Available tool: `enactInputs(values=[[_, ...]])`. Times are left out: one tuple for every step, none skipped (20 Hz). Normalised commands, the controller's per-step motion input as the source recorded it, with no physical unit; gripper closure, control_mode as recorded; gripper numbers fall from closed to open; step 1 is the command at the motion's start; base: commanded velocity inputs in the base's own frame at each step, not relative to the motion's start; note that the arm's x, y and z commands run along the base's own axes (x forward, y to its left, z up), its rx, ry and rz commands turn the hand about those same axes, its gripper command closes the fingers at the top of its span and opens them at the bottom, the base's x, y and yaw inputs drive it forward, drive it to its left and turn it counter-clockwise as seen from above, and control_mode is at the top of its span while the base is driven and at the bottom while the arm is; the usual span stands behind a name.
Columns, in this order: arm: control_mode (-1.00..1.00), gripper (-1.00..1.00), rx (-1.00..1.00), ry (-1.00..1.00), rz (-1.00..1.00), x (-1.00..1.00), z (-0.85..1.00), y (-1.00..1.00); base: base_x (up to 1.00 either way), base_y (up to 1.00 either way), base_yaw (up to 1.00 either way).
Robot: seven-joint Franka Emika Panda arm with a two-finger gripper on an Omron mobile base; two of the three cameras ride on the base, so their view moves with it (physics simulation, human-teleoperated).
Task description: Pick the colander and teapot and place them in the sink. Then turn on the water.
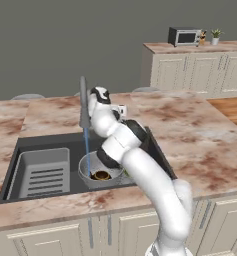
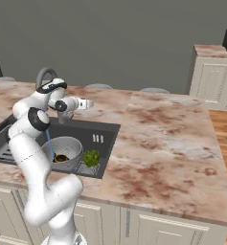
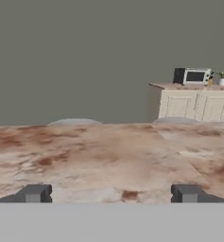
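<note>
The colander (image 1: 101,167) sits inside the sink (image 1: 50,142), toward the basin's right end, with the teapot (image 1: 101,175) resting in its bowl. A thin pale-blue stream of water (image 1: 87,150) falls straight from the tap (image 1: 83,102) at the sink's back rim into the colander. A grey ribbed tray (image 1: 42,172) lies in the basin's left half, and a green leafy bunch (image 2: 91,157) sits at the basin's right end, just beside the colander. The gripper (image 3: 109,194) is held above the marble counter (image 1: 200,135) behind the sink, pointing across it, its two fingertips (image 3: 35,193) spread wide apart and holding nothing. A microwave (image 1: 184,36) stands on a far cabinet.
</note>
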Motion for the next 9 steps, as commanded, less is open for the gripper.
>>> enactInputs(values=[[-1.00, -1.00, 0.03, 0.00, -0.07, -0.20, 0.00, -0.36, 0.00, 0.00, 0.00], [-1.00, -1.00, 0.03, 0.00, -0.05, -0.22, 0.00, -0.34, 0.00, 0.00, 0.00], [-1.00, -1.00, 0.03, 0.00, -0.04, -0.26, 0.00, -0.30, 0.00, 0.00, 0.00], [-1.00, -1.00, 0.03, 0.00, -0.03, -0.26, 0.00, -0.29, 0.00, 0.00, 0.00], [-1.00, -1.00, 0.03, 0.00, -0.02, -0.26, -0.01, -0.28, 0.00, 0.00, 0.00], [-1.00, -1.00, 0.03, 0.00, -0.01, -0.25, 0.00, -0.28, 0.00, 0.00, 0.00], [-1.00, -1.00, 0.02, 0.00, -0.01, -0.25, 0.00, -0.26, 0.00, 0.00, 0.00], [-1.00, -1.00, 0.01, 0.00, 0.00, -0.21, 0.00, -0.24, 0.00, 0.00, 0.00], [-1.00, -1.00, 0.01, 0.00, 0.00, -0.19, 0.00, -0.24, 0.00, 0.00, 0.00]])
